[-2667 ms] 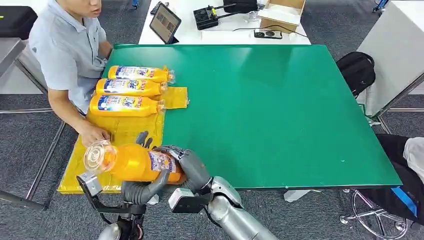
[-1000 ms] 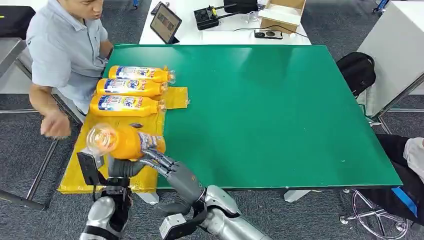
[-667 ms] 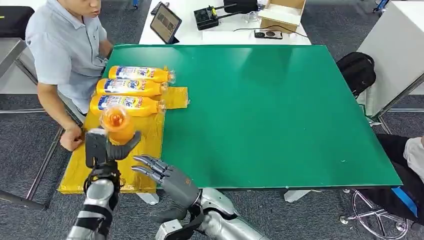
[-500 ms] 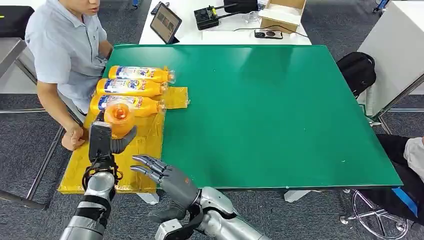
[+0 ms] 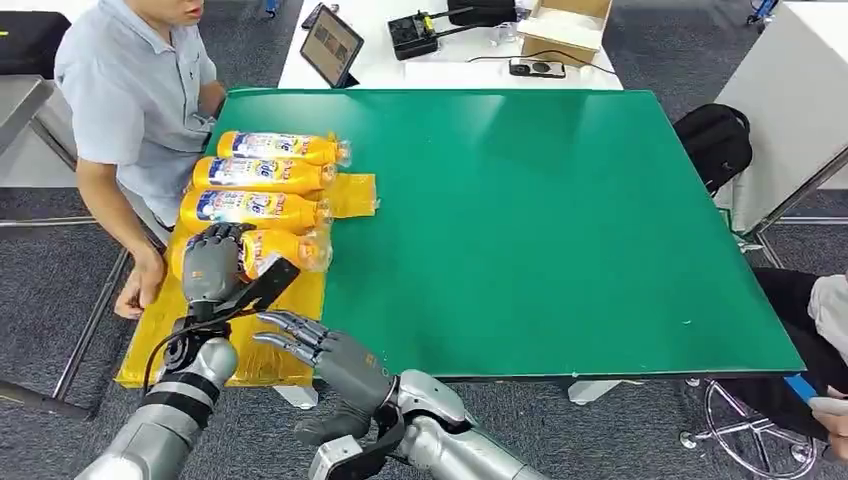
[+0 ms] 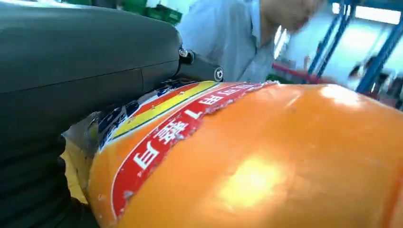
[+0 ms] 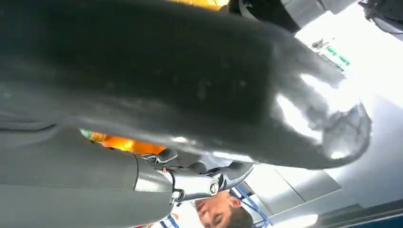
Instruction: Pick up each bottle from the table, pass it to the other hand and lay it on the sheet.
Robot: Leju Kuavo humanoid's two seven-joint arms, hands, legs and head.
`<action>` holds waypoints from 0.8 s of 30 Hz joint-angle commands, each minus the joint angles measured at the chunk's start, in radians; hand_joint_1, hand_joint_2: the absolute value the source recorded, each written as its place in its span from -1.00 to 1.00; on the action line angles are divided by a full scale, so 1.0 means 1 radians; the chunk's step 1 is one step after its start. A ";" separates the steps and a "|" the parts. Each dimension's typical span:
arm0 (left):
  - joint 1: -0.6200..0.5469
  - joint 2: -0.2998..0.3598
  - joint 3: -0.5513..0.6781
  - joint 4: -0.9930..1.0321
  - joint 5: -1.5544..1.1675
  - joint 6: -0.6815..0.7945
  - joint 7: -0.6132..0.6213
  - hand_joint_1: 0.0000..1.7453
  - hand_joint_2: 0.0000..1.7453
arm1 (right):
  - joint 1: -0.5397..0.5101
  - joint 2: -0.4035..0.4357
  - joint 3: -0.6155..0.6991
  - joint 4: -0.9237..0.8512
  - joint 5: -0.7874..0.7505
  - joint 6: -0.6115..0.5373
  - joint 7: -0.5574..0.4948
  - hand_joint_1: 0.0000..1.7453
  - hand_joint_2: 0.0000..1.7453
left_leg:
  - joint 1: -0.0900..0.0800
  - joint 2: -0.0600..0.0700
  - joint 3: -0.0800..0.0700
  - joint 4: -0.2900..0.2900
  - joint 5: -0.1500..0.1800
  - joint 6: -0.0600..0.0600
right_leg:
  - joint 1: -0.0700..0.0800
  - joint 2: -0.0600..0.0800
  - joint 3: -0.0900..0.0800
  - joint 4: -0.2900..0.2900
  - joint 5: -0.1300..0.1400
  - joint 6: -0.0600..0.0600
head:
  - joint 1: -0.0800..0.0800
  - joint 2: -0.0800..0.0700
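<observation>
Green worktop under an office backdrop, with a yellow sheet draped over its near left corner. Three orange bottles lying side by side at the far end of that sheet, caps toward the green.

Left hand clamped over the fourth bottle, fingers wrapped across its base end — low over the sheet, just beside the nearest of the three, cap end pointing the same way. Cannot tell from above whether it already rests on the sheet or hangs a little clear. From the left wrist, orange body and red label pressed close against the palm. Right hand near the worktop's front edge, fingers spread apart and holding nothing.

Judged stage: handover done, laying-down almost finished, release still to come.

Risks from here:
- Letting go while still clear of the sheet — round body likely to roll, toward the front edge or against its neighbour.
- Setting down too tight to the third bottle — could nudge the row out of line.
- Fingers dragging on the label on withdrawal, or catching the loose sheet and pulling it.
- A person's hand resting at the sheet's left border, near the left arm's path back.

Containers: brown open cardboard box on the white desk beyond, contents too small to make out. Bottles themselves capped, filled with orange liquid.
</observation>
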 commanded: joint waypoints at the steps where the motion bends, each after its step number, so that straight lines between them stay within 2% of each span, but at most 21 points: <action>1: -0.146 -0.014 -0.108 0.250 -0.103 -0.161 0.100 0.82 1.00 | -0.021 -0.038 -0.021 -0.010 0.029 0.024 -0.034 -1.00 -1.00 | 0.000 -0.001 0.002 0.000 0.000 0.001 | 0.000 -0.003 0.002 0.000 -0.001 -0.002 | 0.000 0.000; 4: -0.161 -0.030 -0.108 0.278 -0.107 -0.195 0.118 0.78 1.00 | -0.017 -0.035 -0.029 -0.008 0.039 0.029 -0.034 -1.00 -1.00 | 0.000 -0.002 0.001 0.000 0.000 0.001 | 0.001 -0.003 0.002 0.000 -0.001 -0.002 | 0.000 0.000; 7: -0.171 -0.034 -0.113 0.297 -0.118 -0.216 0.136 0.64 1.00 | -0.016 -0.033 -0.033 -0.006 0.045 0.030 -0.034 -1.00 -1.00 | 0.000 -0.001 0.002 0.000 0.000 0.001 | 0.001 -0.003 0.003 -0.001 -0.001 -0.002 | 0.000 0.000; 17: -0.180 -0.041 -0.119 0.320 -0.127 -0.263 0.149 0.56 1.00 | -0.010 -0.034 -0.046 -0.004 0.046 0.033 -0.034 -1.00 -1.00 | 0.000 0.000 0.002 -0.001 0.000 0.001 | 0.000 -0.001 0.002 -0.001 0.000 -0.001 | 0.000 0.000; 18: -0.181 -0.042 -0.121 0.325 -0.130 -0.278 0.153 0.04 1.00 | -0.010 -0.032 -0.049 0.000 0.047 0.033 -0.034 -1.00 -1.00 | 0.000 -0.001 0.003 -0.001 -0.001 0.001 | 0.001 -0.002 0.004 -0.001 -0.001 -0.002 | 0.000 0.000; 19: -0.177 -0.048 -0.122 0.328 -0.129 -0.284 0.151 -0.38 1.00 | -0.009 -0.032 -0.054 0.002 0.045 0.034 -0.034 -1.00 -1.00 | 0.000 0.000 0.003 -0.001 0.000 0.001 | 0.001 -0.002 0.003 -0.001 -0.001 -0.002 | 0.000 0.000; 21: -0.175 -0.060 -0.113 0.339 -0.114 -0.335 0.150 -0.80 1.00 | -0.008 -0.034 -0.058 0.005 0.042 0.035 -0.034 -1.00 -1.00 | 0.000 -0.001 0.003 -0.001 0.000 0.001 | 0.001 -0.002 0.004 -0.001 -0.001 -0.002 | 0.000 0.000; 23: -0.174 -0.066 -0.125 0.351 -0.120 -0.360 0.148 -0.98 1.00 | -0.010 -0.035 -0.058 0.013 0.041 0.038 -0.034 -1.00 -1.00 | 0.000 -0.001 0.005 -0.001 -0.001 0.002 | 0.001 -0.003 0.006 -0.002 -0.001 -0.003 | 0.000 0.000; 24: -0.173 -0.068 -0.128 0.356 -0.119 -0.375 0.148 -1.00 1.00 | -0.012 -0.035 -0.058 0.019 0.040 0.036 -0.034 -1.00 -1.00 | 0.000 -0.001 0.004 -0.001 -0.001 0.002 | 0.001 -0.002 0.005 -0.002 -0.001 -0.002 | 0.000 0.000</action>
